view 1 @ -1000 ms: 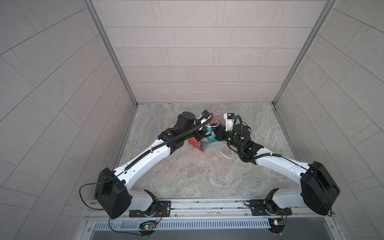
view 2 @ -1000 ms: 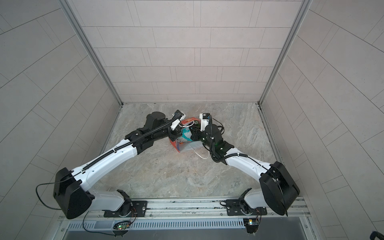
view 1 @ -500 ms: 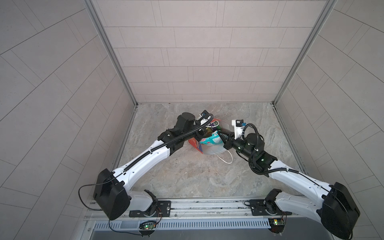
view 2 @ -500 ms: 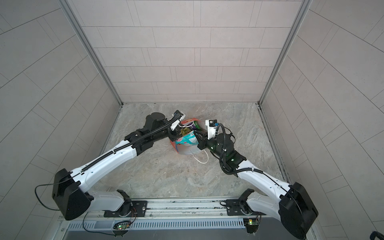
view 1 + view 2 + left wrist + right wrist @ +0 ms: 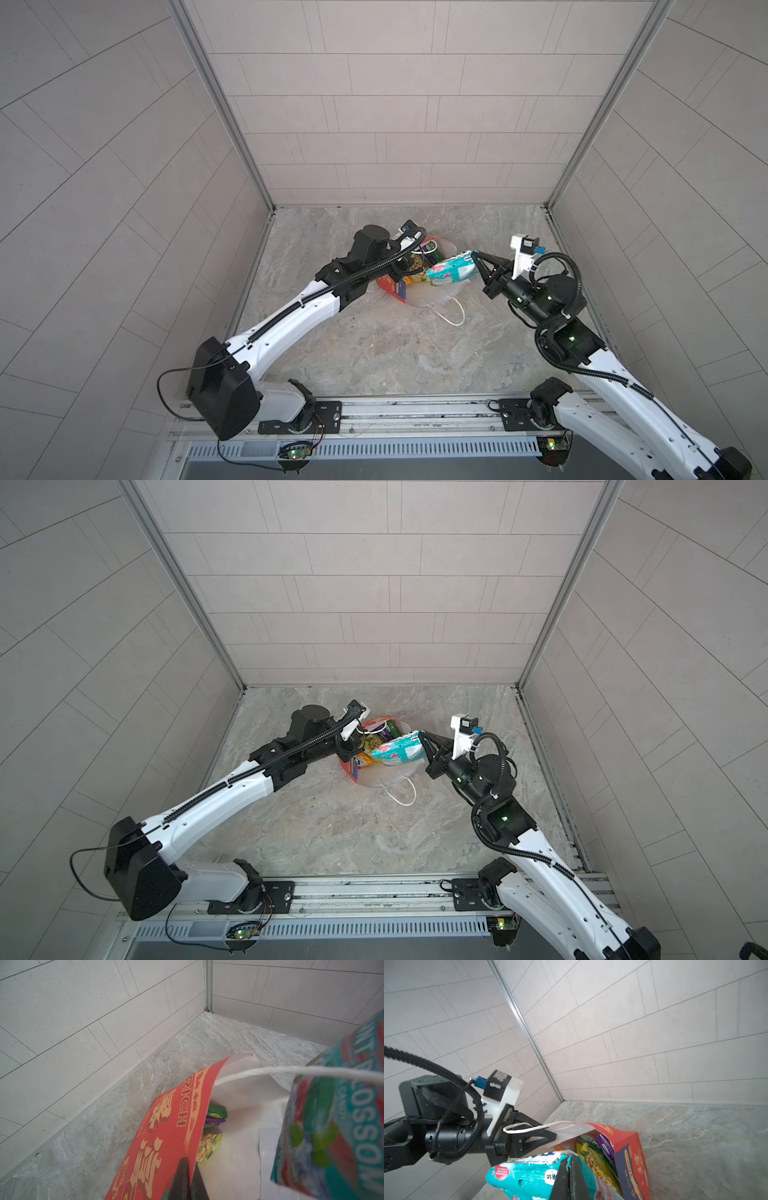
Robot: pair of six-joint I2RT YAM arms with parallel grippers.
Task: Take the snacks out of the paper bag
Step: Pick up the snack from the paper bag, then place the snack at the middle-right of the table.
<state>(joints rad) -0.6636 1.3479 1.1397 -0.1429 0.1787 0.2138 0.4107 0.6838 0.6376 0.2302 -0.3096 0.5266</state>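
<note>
Right now the red paper bag [image 5: 387, 285] sits on the grey stone floor [image 5: 374, 353]. It is about in the middle from left to right, toward the far side, between the two arms. In both top views its mouth is open and you can see its white inside. One side of the bag is a blue panel [image 5: 629, 1159].

The left gripper [image 5: 554, 1137] is squeezed tight on the left edge of the bag's mouth. In the left wrist view its dark fingers [image 5: 182, 1176] pinch the red wall, the one with the gold signs and the word RICH.

The right gripper [image 5: 478, 259] reaches in from the right. It is clamped on the right end of a teal packet [image 5: 451, 272]. The packet is crinkly and is up off the floor, over the right part of the bag's mouth. I cannot tell if its left end is clear of the bag.

More snacks are down inside the bag. There is a purple packet [image 5: 605, 1145], a yellow packet [image 5: 593, 1162] right beside it, and a green packet [image 5: 217, 1110] touching the purple one.

One white cord handle [image 5: 453, 320] lies in a loop on the floor, just on the near side of the bag. The other cord handle [image 5: 525, 1128] lies across the left gripper
</note>
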